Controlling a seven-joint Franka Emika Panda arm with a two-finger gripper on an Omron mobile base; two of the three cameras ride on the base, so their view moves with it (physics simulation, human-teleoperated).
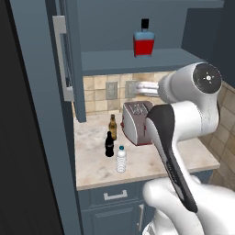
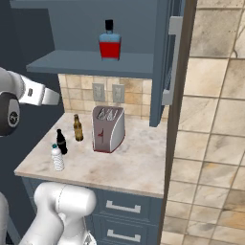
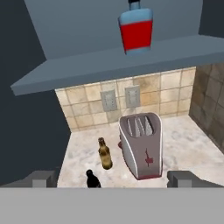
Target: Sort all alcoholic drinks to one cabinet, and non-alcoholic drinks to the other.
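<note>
The squat bottle of red liquid [image 1: 144,43] [image 2: 110,45] [image 3: 136,33] stands on the lower shelf of the open upper cabinet [image 1: 137,58] [image 2: 86,62]. On the marble counter [image 1: 151,160] [image 2: 134,165] the amber beer bottle [image 1: 112,127] [image 2: 77,128] [image 3: 104,154] stands left of the toaster. The black cola bottle [image 1: 109,145] [image 2: 61,142] [image 3: 91,179] is just in front of it, and the clear water bottle [image 1: 121,159] [image 2: 57,158] is nearest the counter's front edge. My gripper [image 3: 114,179] is open and holds nothing. It hovers high over the counter, looking down at the bottles.
A grey toaster [image 1: 137,121] [image 2: 108,128] [image 3: 142,146] stands mid-counter near the tiled backsplash with two wall outlets [image 3: 120,98]. The cabinet door [image 1: 69,59] [image 2: 167,62] hangs open. Drawers [image 2: 122,208] sit below the counter.
</note>
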